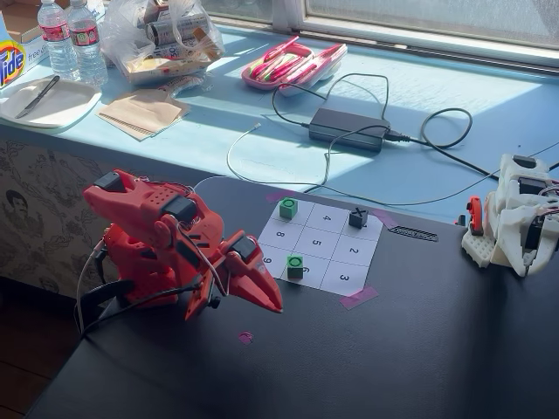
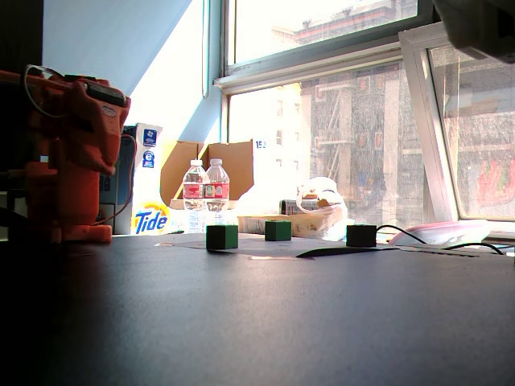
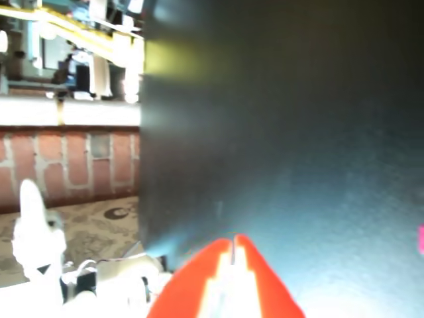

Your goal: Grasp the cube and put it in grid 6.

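1. Gripper (image 1: 272, 305) is still moving, reached out from the red arm's base at the left centre of a fixed view, its jaws pressed together on nothing, as the wrist view (image 3: 233, 248) confirms.
2. Resting in grid 6 (image 1: 302, 274), at the lower middle of the paper sheet (image 1: 342, 278), the cube (image 1: 295, 266) is standing upright with its ring mark facing up.
3. Farther out, a second green cube (image 1: 287, 208) and a black cube (image 1: 357, 217) are occupying upper cells.
4. Judging by this, placement is looking finished; nothing more seems needed beyond keeping clear.
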Controlling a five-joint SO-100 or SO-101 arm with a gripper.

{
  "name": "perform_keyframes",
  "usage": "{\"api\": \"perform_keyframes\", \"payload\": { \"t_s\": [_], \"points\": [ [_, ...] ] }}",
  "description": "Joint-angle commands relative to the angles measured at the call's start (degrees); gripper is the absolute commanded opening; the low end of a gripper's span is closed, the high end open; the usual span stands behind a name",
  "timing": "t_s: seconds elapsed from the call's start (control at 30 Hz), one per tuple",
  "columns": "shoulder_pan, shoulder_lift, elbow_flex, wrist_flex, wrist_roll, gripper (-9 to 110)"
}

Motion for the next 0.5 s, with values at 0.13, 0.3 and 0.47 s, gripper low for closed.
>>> {"api": "perform_keyframes", "payload": {
  "t_s": [0.13, 0.3, 0.47],
  "points": [
    [-1.1, 0.5, 3.9, 12.4, 0.7, 0],
    [0.2, 0.5, 3.9, 12.3, 1.9, 0],
    [0.5, 0.5, 4.0, 12.0, 2.4, 3]
  ]
}}
